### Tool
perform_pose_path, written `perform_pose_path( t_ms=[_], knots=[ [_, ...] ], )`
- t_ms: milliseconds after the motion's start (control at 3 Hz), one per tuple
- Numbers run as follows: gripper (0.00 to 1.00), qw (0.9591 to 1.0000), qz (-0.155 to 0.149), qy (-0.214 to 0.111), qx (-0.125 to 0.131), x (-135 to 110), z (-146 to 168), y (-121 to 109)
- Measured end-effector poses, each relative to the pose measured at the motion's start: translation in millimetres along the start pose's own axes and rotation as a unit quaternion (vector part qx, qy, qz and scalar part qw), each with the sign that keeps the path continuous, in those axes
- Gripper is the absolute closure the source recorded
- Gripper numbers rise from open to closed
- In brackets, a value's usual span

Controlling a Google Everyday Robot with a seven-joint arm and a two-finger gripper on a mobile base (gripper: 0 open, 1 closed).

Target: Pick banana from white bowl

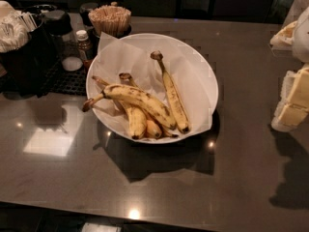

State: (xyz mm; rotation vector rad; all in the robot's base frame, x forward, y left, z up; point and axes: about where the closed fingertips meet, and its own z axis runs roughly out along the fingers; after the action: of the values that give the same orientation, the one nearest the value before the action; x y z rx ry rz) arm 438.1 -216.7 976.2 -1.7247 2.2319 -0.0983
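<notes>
The dark glossy counter (58, 178) fills the view. Its near edge runs along the bottom, and there is open surface to the left, near side and right of the white bowl (205, 71). The bowl sits just far of the middle, lined with crinkled white paper (120, 52).

At the right edge, well apart from the bowl, the pale blocky gripper (290, 100) hangs over the counter. It is wide open, and it holds nothing that can be seen.

At the far left a black holder (26, 62) stuffed with white packets stands on a black mat (67, 81).

In the bowl, the banana (140, 100) lies on top across the left half, its brown stem pointing left over the rim. A slim straight banana (174, 100) lies to its right. Shorter bananas (136, 122) are underneath.

Beyond the bowl's far-left rim are a cup of wooden sticks (110, 19) and a small bottle (84, 42).
</notes>
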Motion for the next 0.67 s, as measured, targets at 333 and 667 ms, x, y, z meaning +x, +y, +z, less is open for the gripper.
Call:
perform_pose_path(
  t_ms=[333, 667],
  knots=[
    [0.0, 1.0, 0.0, 0.0, 0.0, 0.0, 0.0, 0.0],
    [0.0, 0.9998, -0.017, -0.009, 0.003, -9.0, -2.6, 1.1]
  ],
)
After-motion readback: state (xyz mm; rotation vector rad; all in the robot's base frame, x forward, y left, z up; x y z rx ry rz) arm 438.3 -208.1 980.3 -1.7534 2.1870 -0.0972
